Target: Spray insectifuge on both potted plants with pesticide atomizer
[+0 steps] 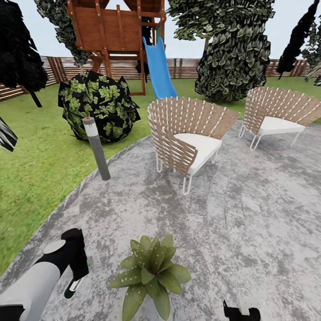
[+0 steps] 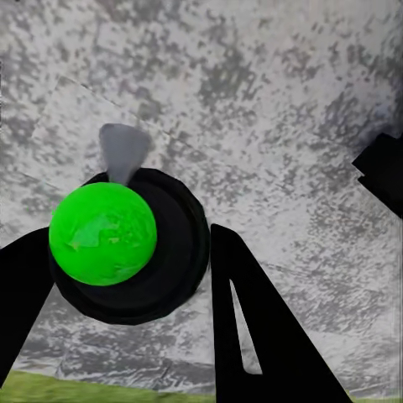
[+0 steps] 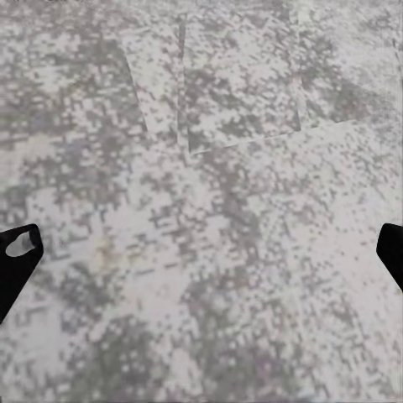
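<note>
A: Position?

B: On the round mottled grey patio (image 1: pixel 249 214), lawn (image 1: pixel 40 169) curving round its left edge, slatted fence (image 1: pixel 187 67) at the back. One potted plant (image 1: pixel 149 272), a low rosette of pointed speckled leaves, sits on the paving just ahead, between the two arms.

A: Left arm?

B: Left gripper (image 1: pixel 76 272) hangs low, just left of the rosette, not touching it. In the left wrist view both dark fingers (image 2: pixel 252 327) flank the pesticide atomizer (image 2: pixel 126 243): a bright green rounded part over a black round body, with a grey piece sticking out beyond it. Fingers close against its sides, so it is gripped. In the head view a speck of green and a pale tip show below the black hand.

A: Right arm?

B: Right gripper (image 1: pixel 241 312) barely shows at the bottom edge of the head view. In its wrist view the two fingertips (image 3: pixel 17 256) sit at opposite edges, spread wide, with only paving between them.

A: Surroundings?

B: Two woven chairs (image 1: pixel 187 138) with white cushions on the patio, a grey bollard light (image 1: pixel 96 147) at the lawn edge, a leafy bush (image 1: pixel 98 104) behind it, a wooden play tower with a blue slide (image 1: pixel 158 69).
</note>
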